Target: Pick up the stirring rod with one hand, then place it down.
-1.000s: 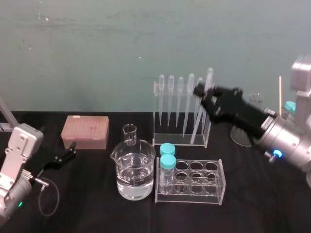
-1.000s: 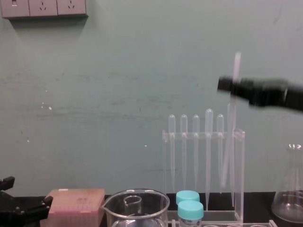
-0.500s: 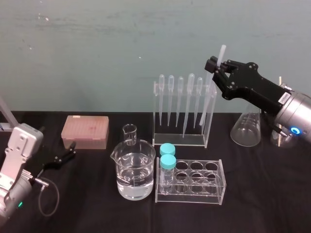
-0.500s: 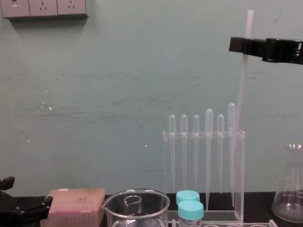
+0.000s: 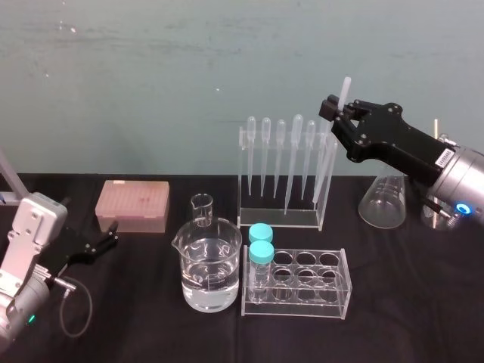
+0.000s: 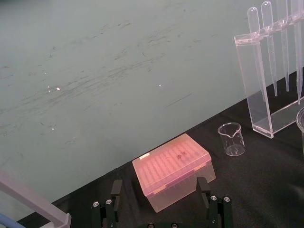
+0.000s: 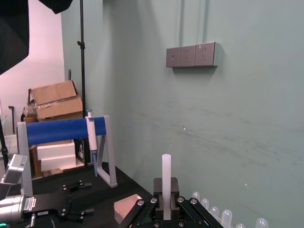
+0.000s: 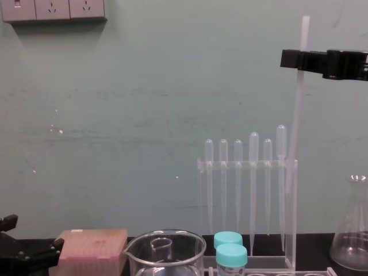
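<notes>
The right gripper (image 5: 335, 112) hangs above the right end of the pipette rack (image 5: 280, 219), clamped on the stirring rod (image 8: 296, 109) near its top. The rod stands nearly upright, its lower part crossing the rack's right end, clear of the counter (image 5: 401, 302). The left gripper (image 5: 113, 233), fingers spread, sits low, well left of the rack.

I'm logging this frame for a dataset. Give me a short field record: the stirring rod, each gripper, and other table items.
stirring rod: near upright, held in the air, lower end by the pipette rack's right end
right gripper: shut on the rod near its top, above the rack
left gripper: open, parked low on the left beside the pink box
front: beaker of water, tube rack
</notes>
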